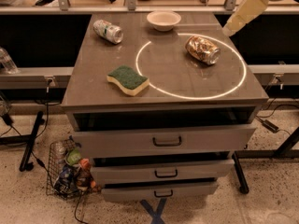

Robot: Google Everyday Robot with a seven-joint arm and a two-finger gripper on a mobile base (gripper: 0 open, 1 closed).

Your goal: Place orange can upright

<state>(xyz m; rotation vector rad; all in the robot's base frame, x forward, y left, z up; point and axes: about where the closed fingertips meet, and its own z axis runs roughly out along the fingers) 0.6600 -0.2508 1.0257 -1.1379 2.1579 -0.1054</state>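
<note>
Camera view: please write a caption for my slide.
Orange can lies on its side inside the white ring on the cabinet top; the gripper hangs apart near the far right corner.

The orange can (202,49) lies on its side on the worktop (93,90), in the far right part of the ring (191,97) marked there; the bowl (163,20) sits at the far edge, just outside the ring; a second can (108,31) lies at the far left; the sponge (128,80) rests near left, touching the ring's left edge; the end effector (232,26) hangs above the far right corner, apart from the orange can; three drawers (167,141) stand below the worktop; a wire basket (67,169) sits on the floor at their left.
</note>
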